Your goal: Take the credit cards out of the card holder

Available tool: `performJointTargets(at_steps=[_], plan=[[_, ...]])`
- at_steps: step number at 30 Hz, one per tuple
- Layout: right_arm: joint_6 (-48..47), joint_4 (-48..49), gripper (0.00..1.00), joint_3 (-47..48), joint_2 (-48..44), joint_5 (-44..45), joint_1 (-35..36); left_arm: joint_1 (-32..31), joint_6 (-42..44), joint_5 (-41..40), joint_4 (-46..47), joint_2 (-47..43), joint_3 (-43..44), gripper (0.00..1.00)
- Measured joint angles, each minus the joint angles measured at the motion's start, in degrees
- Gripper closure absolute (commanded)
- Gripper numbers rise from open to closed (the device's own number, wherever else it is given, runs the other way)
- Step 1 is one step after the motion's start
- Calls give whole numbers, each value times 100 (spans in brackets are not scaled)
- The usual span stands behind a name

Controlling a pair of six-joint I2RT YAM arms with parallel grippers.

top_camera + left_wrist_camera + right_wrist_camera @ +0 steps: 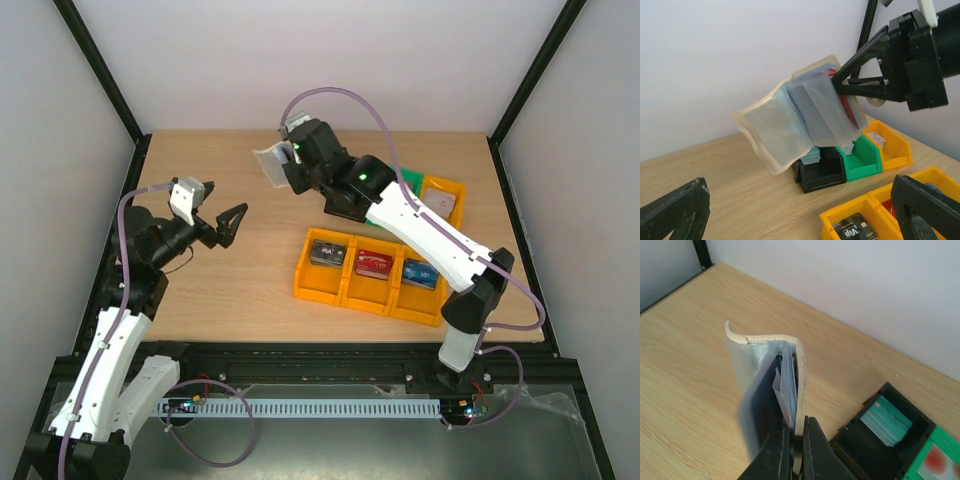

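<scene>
My right gripper is shut on one flap of the card holder, a pale beige wallet, and holds it in the air over the back of the table. In the left wrist view the card holder hangs open, its blue-grey pockets facing the camera, with a red credit card edge showing beside the right gripper. In the right wrist view the gripper pinches the beige flap, and thin card edges stand inside the card holder. My left gripper is open and empty, left of and below the wallet.
A row of yellow bins at the front right holds a black card, a red card and a blue card. A black bin, a green bin and another yellow bin stand behind, under the right arm.
</scene>
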Motion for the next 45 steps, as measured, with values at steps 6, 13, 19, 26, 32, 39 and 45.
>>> performJointTargets(at_steps=[6,13,19,26,32,39,45], plan=[[59,-850,98,826,557,662,380,0,-236,11,63,17,-48,1],[55,-1069,98,1248,769,81,527,-7,-560,-85,175,149,-160,1],[-168,-1071,98,1211,691,-940,444,133,-697,-111,170,136,-210,1],[-627,-990,98,774,61,-2625,195,343,-697,122,111,87,-238,1],[-883,-741,98,278,-584,-3882,-190,501,-662,588,85,-52,-238,1],[-1097,-503,98,-98,-905,-4765,-424,575,-756,1510,254,-192,-238,6],[-1115,-304,98,-321,-1023,-5200,-501,595,-1023,2304,564,-188,-236,59]])
